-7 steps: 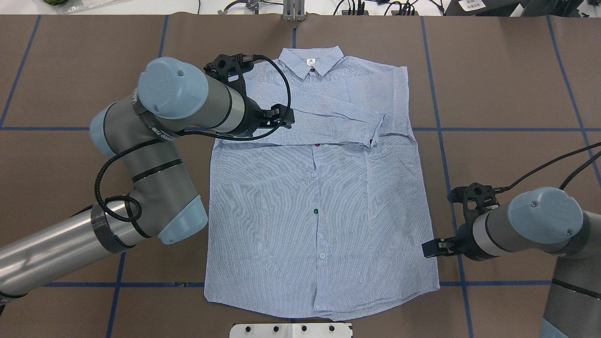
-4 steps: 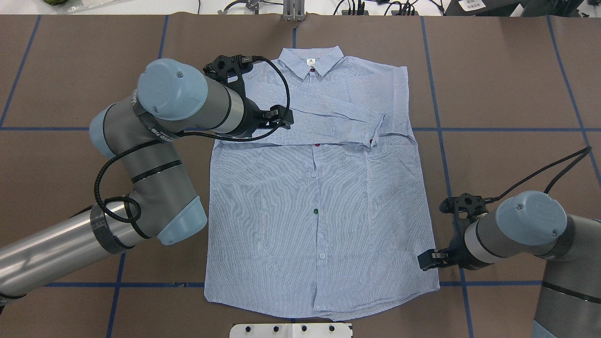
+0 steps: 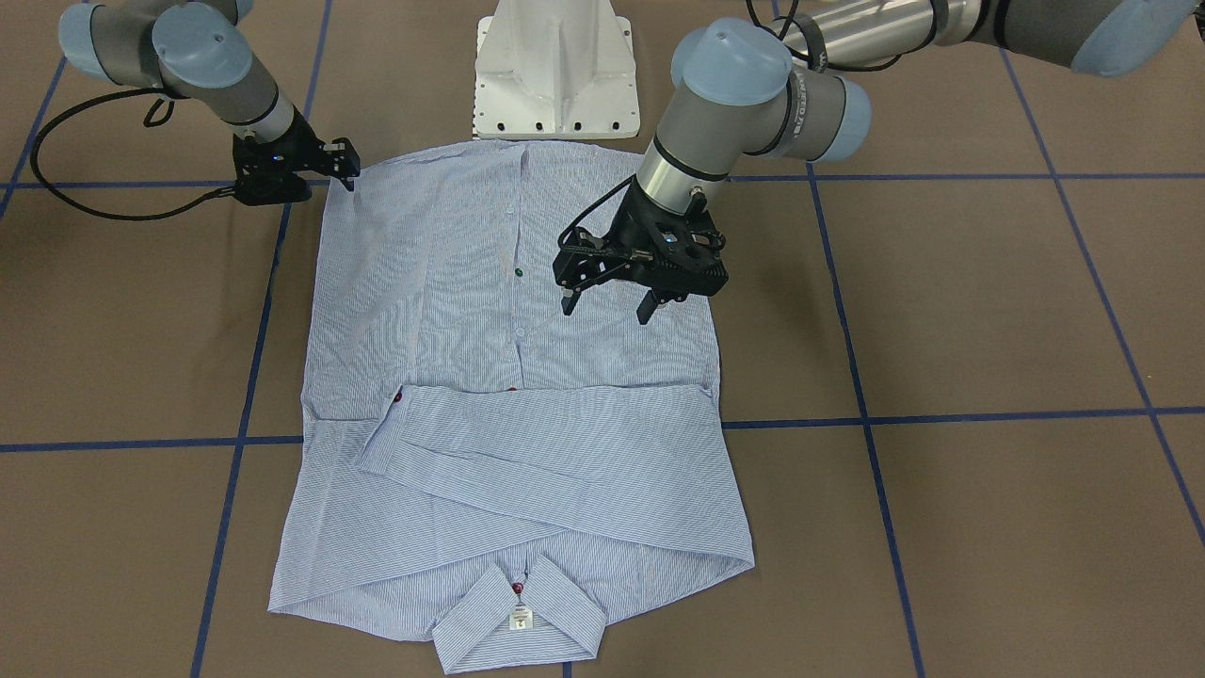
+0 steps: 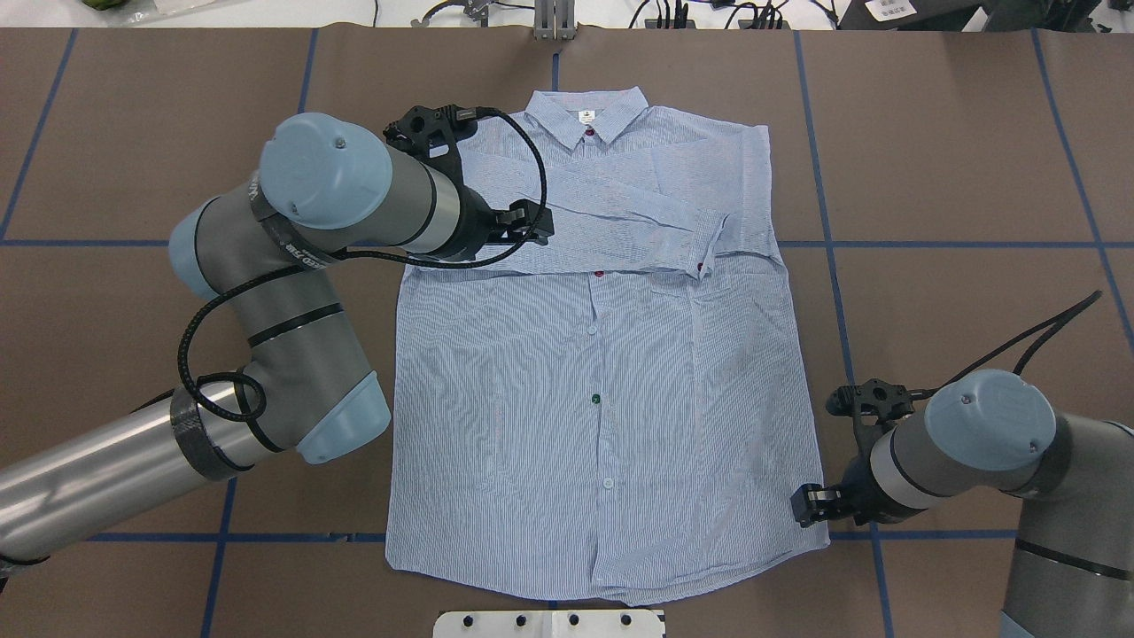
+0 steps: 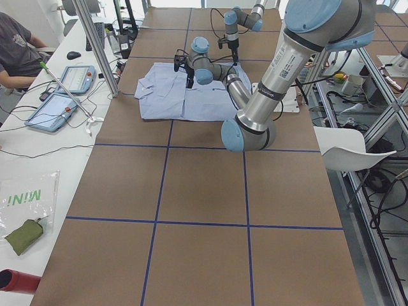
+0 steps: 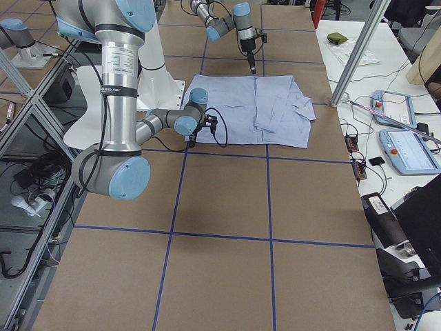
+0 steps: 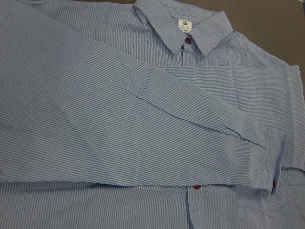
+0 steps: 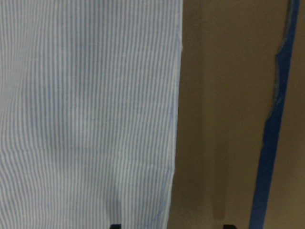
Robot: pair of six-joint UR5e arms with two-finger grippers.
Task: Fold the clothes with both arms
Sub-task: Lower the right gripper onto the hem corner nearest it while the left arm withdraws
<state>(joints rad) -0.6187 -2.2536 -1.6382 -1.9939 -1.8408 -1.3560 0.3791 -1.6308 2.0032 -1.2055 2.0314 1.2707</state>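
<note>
The light blue striped shirt (image 4: 594, 399) lies flat, front up, collar (image 4: 586, 111) at the far side, with both sleeves folded across the chest and a cuff (image 4: 709, 244) at its right. My left gripper (image 3: 607, 309) hovers open above the shirt's left chest, touching nothing; its wrist view shows mostly shirt (image 7: 119, 119). My right gripper (image 4: 808, 507) is low at the shirt's near right hem corner. It is open: in the right wrist view its fingertips (image 8: 114, 225) straddle the shirt's side edge (image 8: 174, 119).
The white pedestal base (image 3: 555, 75) stands just behind the hem. Blue tape lines (image 4: 833, 266) cross the brown table cover. At the left end, a person (image 5: 19, 51) sits at a side bench with tablets (image 5: 54, 108).
My right arm has slid along the shirt's right edge toward the robot, down to the hem corner. The left arm and the shirt have stayed put.
</note>
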